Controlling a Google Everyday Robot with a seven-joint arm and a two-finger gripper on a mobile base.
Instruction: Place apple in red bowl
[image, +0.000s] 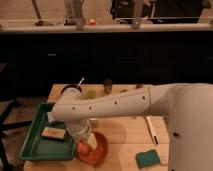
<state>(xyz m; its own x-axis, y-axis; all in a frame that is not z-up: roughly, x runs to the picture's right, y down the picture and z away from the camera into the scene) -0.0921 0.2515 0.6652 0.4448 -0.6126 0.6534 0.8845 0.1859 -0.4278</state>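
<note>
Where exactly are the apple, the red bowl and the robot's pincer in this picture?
apple (84, 148): camera view, on its visible orange skin.
red bowl (101, 148): camera view, on its right rim.
pincer (85, 140): camera view, at its lower end, shut, just above the apple over the bowl.

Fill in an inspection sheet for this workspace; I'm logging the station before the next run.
Surface: light wooden table.
Job's things: small orange-red apple at the gripper's end, above the wide shallow red plastic bowl.
Clutter: green tray holding a tan block; teal sponge; white pen; dark maroon bowl with spoon.
Grippers: gripper down over the red bowl, fingers shut.
Cables: nothing seen.
Surroundings: dark counter behind.
</note>
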